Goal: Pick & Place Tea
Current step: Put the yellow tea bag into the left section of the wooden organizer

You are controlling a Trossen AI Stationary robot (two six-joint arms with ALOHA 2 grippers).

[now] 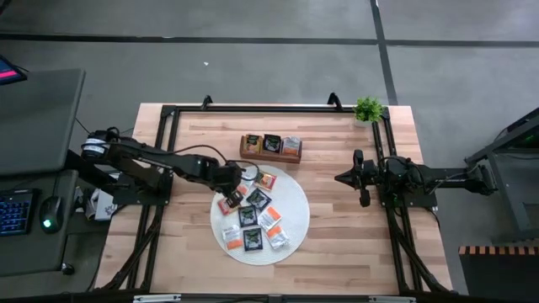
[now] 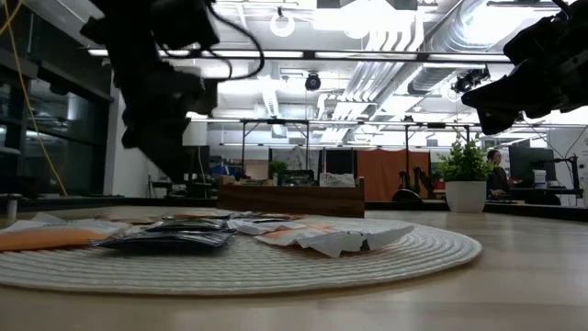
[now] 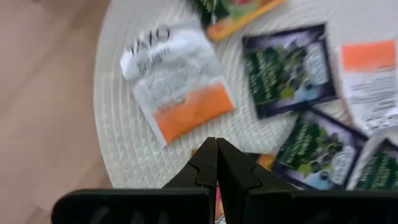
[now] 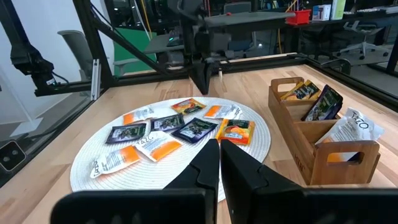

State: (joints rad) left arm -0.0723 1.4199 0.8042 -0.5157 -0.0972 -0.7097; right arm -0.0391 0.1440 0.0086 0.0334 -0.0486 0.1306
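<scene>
Over the mat's (image 1: 296, 220) upper left edge in the high view, the left gripper (image 1: 237, 178) was held clenched and apparently empty. Sachets (image 1: 253, 219) were spread on the mat, just below and right of it. For a clean pick, its fingers should be opened over one sachet's edge. At frame right, the right gripper (image 1: 344, 178) waited, pinched closed.

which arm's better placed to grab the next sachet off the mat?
Left. Its claw hangs over the round white mat among the tea sachets; the right claw waits beyond the mat's edge, over bare table.
</scene>
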